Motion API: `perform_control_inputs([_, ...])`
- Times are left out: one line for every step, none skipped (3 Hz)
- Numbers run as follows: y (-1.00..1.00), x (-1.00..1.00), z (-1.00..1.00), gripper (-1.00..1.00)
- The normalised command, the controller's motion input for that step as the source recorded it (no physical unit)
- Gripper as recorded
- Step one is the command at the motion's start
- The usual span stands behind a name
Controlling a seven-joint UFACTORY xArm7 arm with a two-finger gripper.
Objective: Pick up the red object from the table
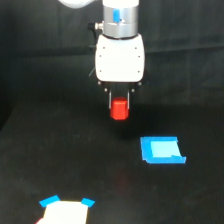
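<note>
My claw (120, 102) is closed on the red block (119, 109), fingers flanking its upper half; the block appears to hang clear of the table (60, 165), though the dark surface makes the gap hard to judge; advise a straight vertical lift, steady squeeze, no swing toward the blue piece (161, 150)

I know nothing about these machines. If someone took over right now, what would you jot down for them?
Claw: shut on the red object, which sits between its two fingers.
Red object: appears lifted clear of the black table, hanging above it.
Nearby: a flat blue piece lies on the table toward the exterior view's right; a white item with blue corners sits at the bottom edge.
Done: the grab, and apparently the lift.
Left: probably just keep hold.
</note>
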Motion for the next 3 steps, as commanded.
perform_control_inputs([-0.36,-0.65,1.00,-1.00])
perform_control_inputs([-0.36,-0.26,0.47,-1.00])
perform_control_inputs([-0.90,-0.56,0.30,-0.41])
